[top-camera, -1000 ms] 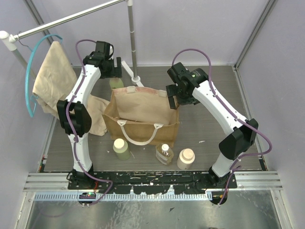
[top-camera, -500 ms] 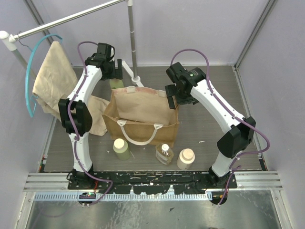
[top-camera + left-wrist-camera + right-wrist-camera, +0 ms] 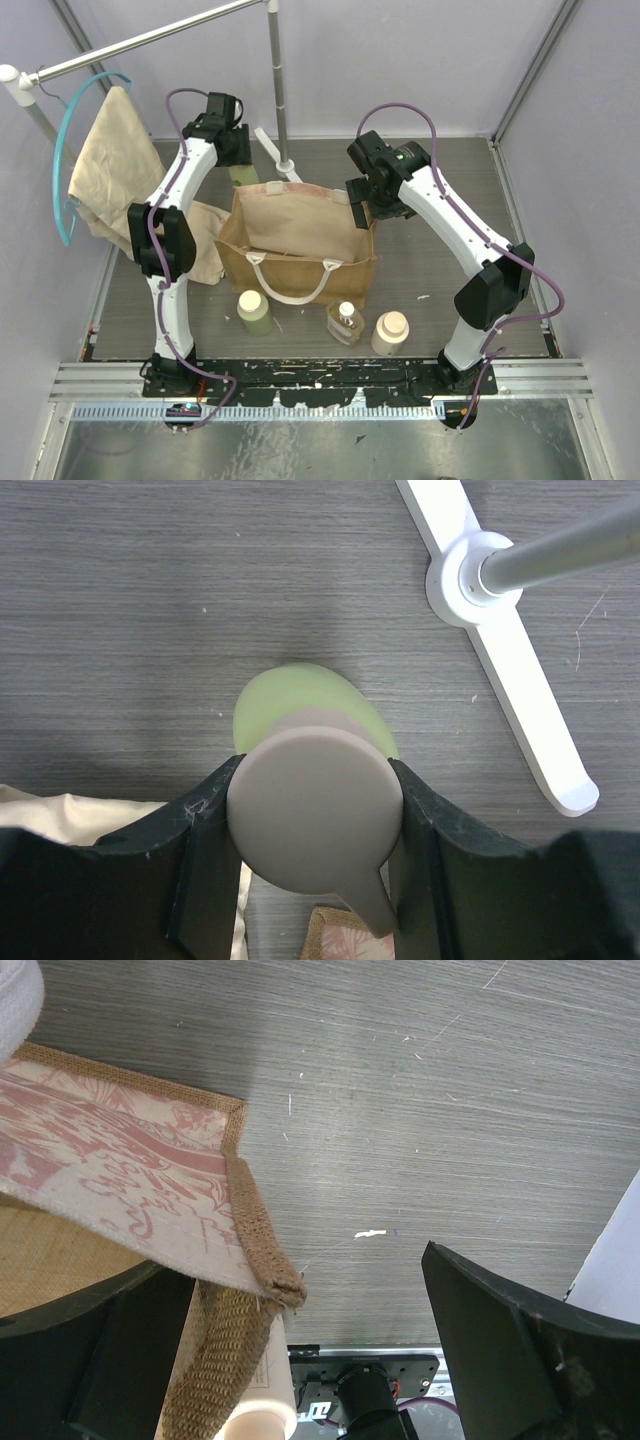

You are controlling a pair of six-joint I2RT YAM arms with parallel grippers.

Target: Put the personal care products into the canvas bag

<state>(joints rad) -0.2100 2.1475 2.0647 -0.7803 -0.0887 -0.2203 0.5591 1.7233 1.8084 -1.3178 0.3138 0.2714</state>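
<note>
Clamping a green bottle (image 3: pixel 290 695), the left gripper (image 3: pixel 312 820) is sitting behind the bag (image 3: pixel 300 262). The right gripper (image 3: pixel 305 1290) is hanging, fingers (image 3: pixel 500 1345) apart, at its rim.

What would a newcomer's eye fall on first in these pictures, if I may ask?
The boxy tan canvas bag stands mid-table, with the open right claw at its right rim. Just beyond its far left corner, the left claw grips a pale green bottle with a beige cap.
</note>
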